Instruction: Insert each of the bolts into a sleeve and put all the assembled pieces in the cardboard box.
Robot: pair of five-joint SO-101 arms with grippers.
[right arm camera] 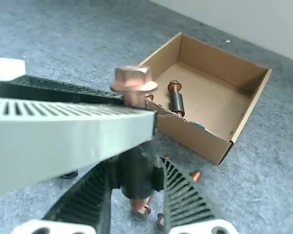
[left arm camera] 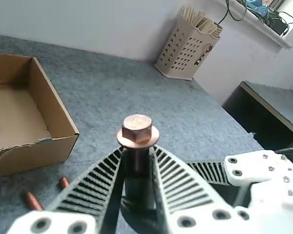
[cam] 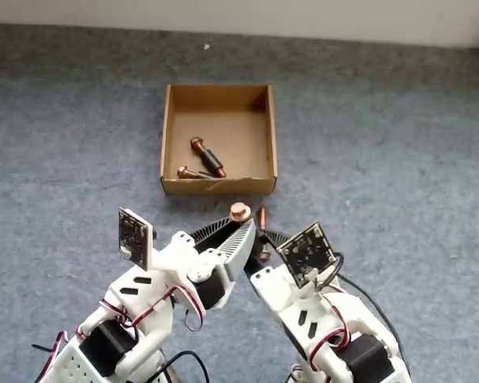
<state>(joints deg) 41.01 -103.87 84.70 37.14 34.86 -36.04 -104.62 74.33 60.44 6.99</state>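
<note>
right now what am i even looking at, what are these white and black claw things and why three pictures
They are two small robot arms side by side on a grey carpet. One picture looks down from above; the other two come from a camera on each arm's wrist. The left gripper pinches a copper bolt head up, and the right gripper grips a black sleeve beneath it. Ahead is a cardboard box with two assembled pieces inside. Loose bolts lie outside it.

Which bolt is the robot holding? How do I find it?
Look in front of the cardboard box, where the left end effector and right end effector meet. The bolt stands upright between them, above a dark sleeve. The loose bolts lie on the carpet; this one's copper hex head points up.
</note>
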